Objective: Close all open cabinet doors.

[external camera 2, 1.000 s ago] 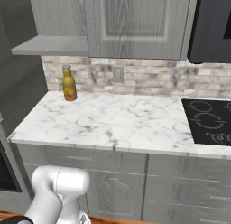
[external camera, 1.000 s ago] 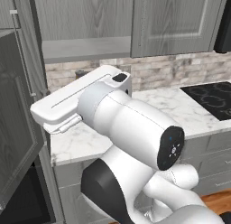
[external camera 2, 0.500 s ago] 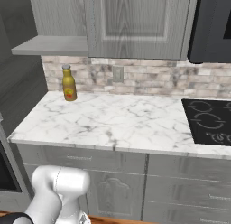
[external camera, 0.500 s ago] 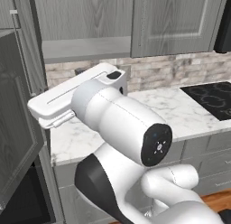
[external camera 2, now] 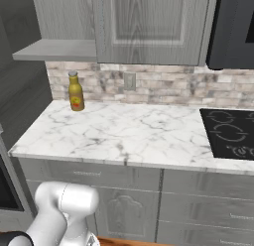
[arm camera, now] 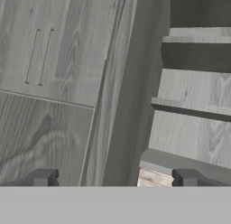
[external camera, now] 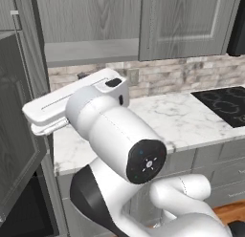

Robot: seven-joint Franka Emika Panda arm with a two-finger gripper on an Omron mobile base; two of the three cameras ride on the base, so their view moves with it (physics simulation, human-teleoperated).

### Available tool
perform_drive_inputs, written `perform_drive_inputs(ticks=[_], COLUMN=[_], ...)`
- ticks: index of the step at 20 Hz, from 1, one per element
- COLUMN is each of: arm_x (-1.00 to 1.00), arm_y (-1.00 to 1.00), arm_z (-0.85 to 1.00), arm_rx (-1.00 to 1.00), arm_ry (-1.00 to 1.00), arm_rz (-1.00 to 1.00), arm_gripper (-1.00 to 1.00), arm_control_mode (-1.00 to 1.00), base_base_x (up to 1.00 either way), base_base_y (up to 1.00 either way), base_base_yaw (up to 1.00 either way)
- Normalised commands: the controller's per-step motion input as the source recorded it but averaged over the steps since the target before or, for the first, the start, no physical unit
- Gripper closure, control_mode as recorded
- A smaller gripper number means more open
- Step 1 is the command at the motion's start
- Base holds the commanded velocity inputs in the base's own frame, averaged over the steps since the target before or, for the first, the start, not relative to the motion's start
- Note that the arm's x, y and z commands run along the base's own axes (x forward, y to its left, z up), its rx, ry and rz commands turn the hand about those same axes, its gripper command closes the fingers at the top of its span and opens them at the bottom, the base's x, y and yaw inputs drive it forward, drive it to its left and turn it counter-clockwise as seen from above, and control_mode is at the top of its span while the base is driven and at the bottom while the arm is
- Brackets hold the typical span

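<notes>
reaching out to the left across a marble counter (external camera 2: 129, 136), a white arm with the gripper (arm camera: 113, 178) at its far end, close to a tall grey wood-grain open door (external camera: 19, 150). swung out from the cabinet at the far left of the left base view, standing on edge toward the camera, long axis vertical, just beyond and left of the hand. seen from the hand camera as broad grey grain with two slim bar handles (arm camera: 39, 56) running side by side, off to the upper left of the fingertips (arm camera: 43, 177). beside it, open cabinet shelves (arm camera: 194, 87) stepping away on the right. jaws spread wide apart, nothing between them, no touch on the door visible.

probably a sideways push on the door face needed next, toward the shelves.

above the counter, a closed upper cabinet door (external camera 2: 154, 27) with raised panel, and an open shelf (external camera 2: 54, 50) beside it. also a yellow bottle (external camera 2: 75, 92) at the brick backsplash and a black cooktop (external camera 2: 230, 133) at the right.
</notes>
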Motion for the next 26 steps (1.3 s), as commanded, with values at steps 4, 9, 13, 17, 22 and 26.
perform_drive_inputs(ticks=[4, 9, 13, 17, 22, 26], arm_x=[0.0, 0.0, 0.05, 0.09, 0.17, 0.24], arm_y=[0.14, 0.1, 0.12, 0.23, 0.2, 0.13], arm_z=[0.0, 0.0, 0.0, 0.0, 0.0, 0.0], arm_rx=[0.0, 0.0, 0.0, 0.0, -0.01, -0.03], arm_ry=[0.0, 0.0, 0.0, 0.0, 0.0, 0.0], arm_rz=[0.0, 0.0, 0.0, 0.0, 0.0, -0.02], arm_gripper=[-1.0, -1.0, -1.0, -1.0, -1.0, -1.0], arm_control_mode=[-1.0, -1.0, -1.0, -1.0, -1.0, -1.0], base_base_x=[0.0, 0.0, 0.0, 0.0, 0.0, 0.0], base_base_y=[0.0, 0.0, 0.0, 0.0, 0.0, 0.0], base_base_yaw=[0.0, 0.0, 0.0, 0.0, 0.0, 0.0])
